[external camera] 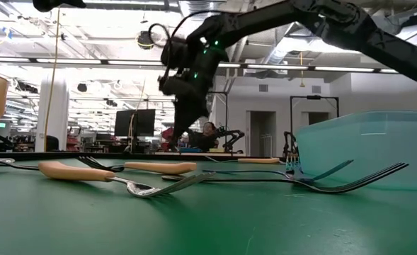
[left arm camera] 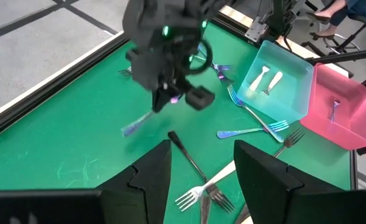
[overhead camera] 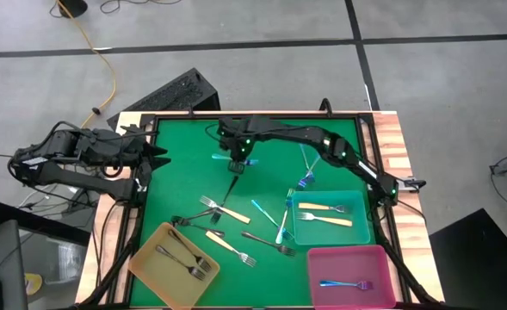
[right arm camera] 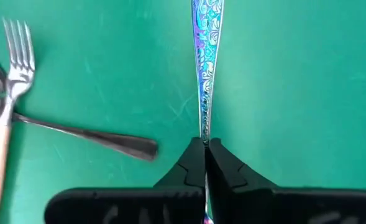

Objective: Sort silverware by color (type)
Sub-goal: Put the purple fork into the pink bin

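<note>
My right gripper [overhead camera: 238, 161] [right arm camera: 205, 147] hangs over the far middle of the green mat, shut on an iridescent blue-purple fork [right arm camera: 204, 68] [left arm camera: 137, 124]. My left gripper [overhead camera: 156, 157] [left arm camera: 201, 180] waits open at the mat's left edge, touching nothing. Loose forks lie flat on the mat: cream-handled ones [overhead camera: 223, 211], dark-grey ones [overhead camera: 234, 184] and iridescent ones [overhead camera: 266, 213]. The yellow tray [overhead camera: 150, 245] holds two dark-grey forks. Two cream-handled forks lie in the teal tray [overhead camera: 361, 226], and one iridescent fork in the pink tray [overhead camera: 382, 258]. My right gripper pinches the iridescent fork at the narrow part of its handle [right arm camera: 204, 127] between the two fingers [right arm camera: 192, 163], coming from above and pointing down. The patterned handle runs straight out from the fingertips toward its wide end [right arm camera: 205, 9]. The fingers hide the other end.
A dark-grey fork [right arm camera: 89, 138] and a cream-handled fork [right arm camera: 12, 81] lie on the mat just below the right gripper. The yellow and pink trays sit along the near edge, the teal tray behind the pink one. A raised black frame [overhead camera: 141, 185] borders the mat. Bare green mat [overhead camera: 180, 172] lies left of the held fork.
</note>
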Motion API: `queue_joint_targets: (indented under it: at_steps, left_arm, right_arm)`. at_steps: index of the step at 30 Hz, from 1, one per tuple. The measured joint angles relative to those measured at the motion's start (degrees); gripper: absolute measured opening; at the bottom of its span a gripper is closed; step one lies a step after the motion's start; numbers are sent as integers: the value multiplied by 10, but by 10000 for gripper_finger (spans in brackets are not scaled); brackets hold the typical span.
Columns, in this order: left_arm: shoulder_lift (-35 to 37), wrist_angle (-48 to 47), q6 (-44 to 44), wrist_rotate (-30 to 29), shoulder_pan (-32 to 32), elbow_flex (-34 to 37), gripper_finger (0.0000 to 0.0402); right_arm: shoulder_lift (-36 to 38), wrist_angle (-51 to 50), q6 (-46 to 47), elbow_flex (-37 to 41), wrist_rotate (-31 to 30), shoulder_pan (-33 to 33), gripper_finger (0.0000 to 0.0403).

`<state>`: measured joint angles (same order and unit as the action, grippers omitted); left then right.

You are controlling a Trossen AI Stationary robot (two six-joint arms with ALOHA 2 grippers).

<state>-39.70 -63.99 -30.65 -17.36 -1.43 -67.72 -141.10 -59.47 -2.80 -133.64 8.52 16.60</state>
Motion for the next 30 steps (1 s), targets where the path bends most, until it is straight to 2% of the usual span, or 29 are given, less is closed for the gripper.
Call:
queue_joint_targets:
  at_steps: [15, 26, 30]
  left_arm:
    - [0, 5, 21, 0, 0, 0, 158]
    - [0, 5, 21, -2, 0, 0, 158]
    - [0, 5, 22, -21, 0, 0, 158]
  right_arm:
    - [116, -56, 15, -1, -9, 11, 19]
    - [164, -154, 15, -1, -11, -46, 19]
    - [165, -194, 29, -2, -11, -81, 20]
